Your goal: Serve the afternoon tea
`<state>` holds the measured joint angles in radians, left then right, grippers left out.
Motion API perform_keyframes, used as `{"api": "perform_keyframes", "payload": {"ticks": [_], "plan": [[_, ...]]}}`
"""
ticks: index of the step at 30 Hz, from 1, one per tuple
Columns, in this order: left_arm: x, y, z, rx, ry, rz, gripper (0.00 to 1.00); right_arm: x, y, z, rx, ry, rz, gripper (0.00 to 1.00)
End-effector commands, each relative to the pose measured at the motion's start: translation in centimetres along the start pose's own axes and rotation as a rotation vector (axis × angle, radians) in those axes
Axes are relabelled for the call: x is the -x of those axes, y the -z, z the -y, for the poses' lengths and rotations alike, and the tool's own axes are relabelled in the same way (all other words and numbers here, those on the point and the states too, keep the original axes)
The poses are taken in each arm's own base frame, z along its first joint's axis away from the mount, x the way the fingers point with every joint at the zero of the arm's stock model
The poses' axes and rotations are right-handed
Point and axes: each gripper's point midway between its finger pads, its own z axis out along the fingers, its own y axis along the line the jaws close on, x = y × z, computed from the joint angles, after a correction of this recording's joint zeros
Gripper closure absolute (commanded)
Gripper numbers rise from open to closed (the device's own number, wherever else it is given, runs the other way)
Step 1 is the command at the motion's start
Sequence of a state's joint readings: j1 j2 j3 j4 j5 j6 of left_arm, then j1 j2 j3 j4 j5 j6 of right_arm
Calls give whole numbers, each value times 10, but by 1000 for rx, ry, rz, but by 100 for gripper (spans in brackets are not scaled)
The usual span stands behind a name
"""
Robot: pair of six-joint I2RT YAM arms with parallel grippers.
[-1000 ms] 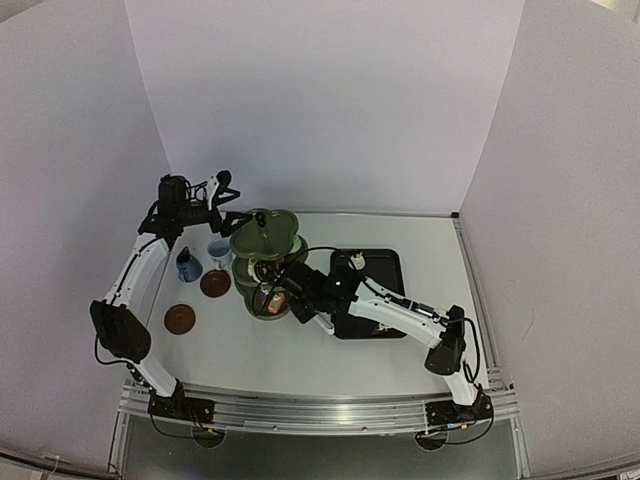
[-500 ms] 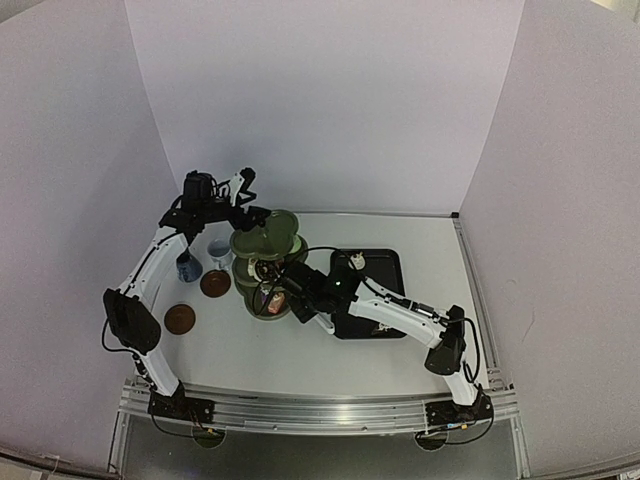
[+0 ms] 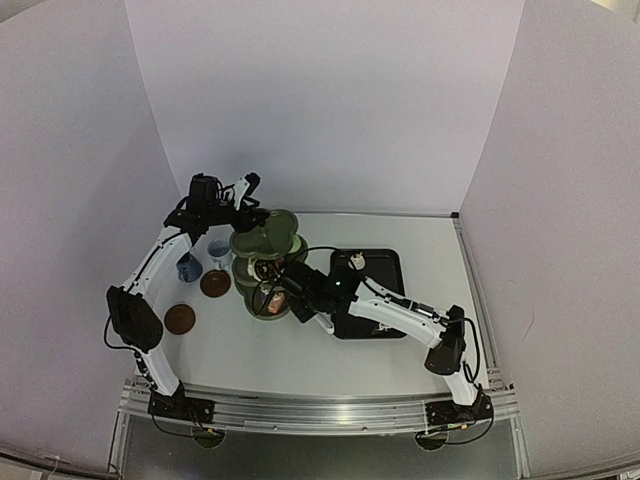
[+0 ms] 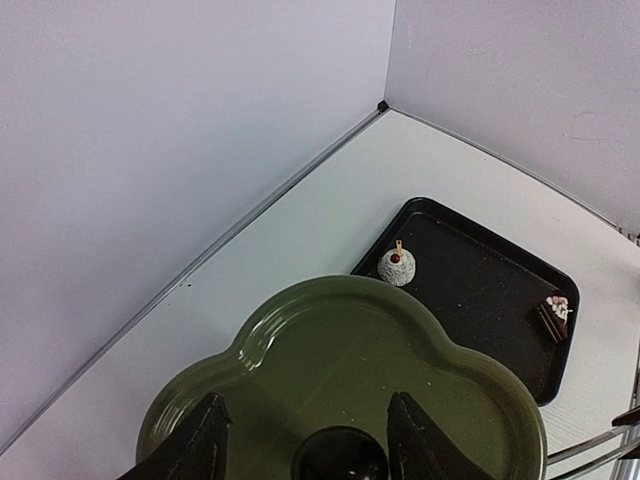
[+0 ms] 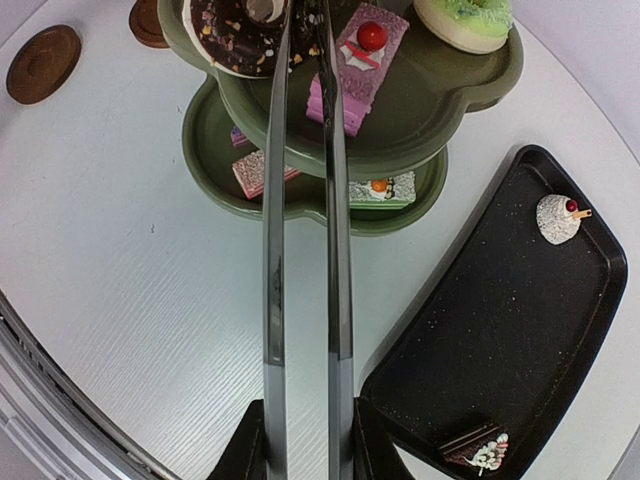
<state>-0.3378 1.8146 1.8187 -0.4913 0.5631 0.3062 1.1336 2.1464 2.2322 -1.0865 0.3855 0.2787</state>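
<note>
The olive-green three-tier stand point(image 3: 268, 243) stands at the table's middle left. My left gripper point(image 4: 307, 400) hovers over its bare top tier point(image 4: 350, 330), open, one finger on each side of the black centre knob point(image 4: 340, 462) without touching it. My right gripper point(image 5: 305, 420) is shut on metal tongs point(image 5: 275, 230) that reach up to the middle tier point(image 5: 440, 110). That tier holds a chocolate ring point(image 5: 235, 30), a pink cake with a cherry point(image 5: 362, 55) and a green cake point(image 5: 462, 20). The tong tips run out of view. More cakes point(image 5: 262, 170) lie on the bottom tier.
A black tray point(image 5: 500, 330) right of the stand holds a white cake point(image 5: 557, 218) and a chocolate slice point(image 5: 475, 445). Left of the stand are a dark-blue cup point(image 3: 188, 266), a pale cup point(image 3: 218, 249) and two brown saucers point(image 3: 215, 283) point(image 3: 180, 319). White walls enclose the table.
My left arm has swung right, from above the cups to over the stand's top tier, and its jaws have narrowed. The right arm and tongs have not moved.
</note>
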Motion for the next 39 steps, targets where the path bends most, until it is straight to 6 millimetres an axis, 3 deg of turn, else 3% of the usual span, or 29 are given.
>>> {"api": "perform_keyframes", "payload": {"ticks": [1,9,20,24,28,39], "plan": [[-1,-3,1,-11,28,0,49,21,15,0,14,-23,82,100],[-6,-9,1,-31,88,-7,58,22,20,2,7,-20,92,100],[-2,-4,4,-30,107,7,99,24,25,-3,41,-2,97,100],[-2,0,7,-23,98,17,100,20,36,-12,71,11,99,100],[-5,-1,8,-18,106,21,100,8,30,-18,76,6,67,100],[-8,-1,14,-15,144,4,100,37,1,-8,-22,-65,123,100]]}}
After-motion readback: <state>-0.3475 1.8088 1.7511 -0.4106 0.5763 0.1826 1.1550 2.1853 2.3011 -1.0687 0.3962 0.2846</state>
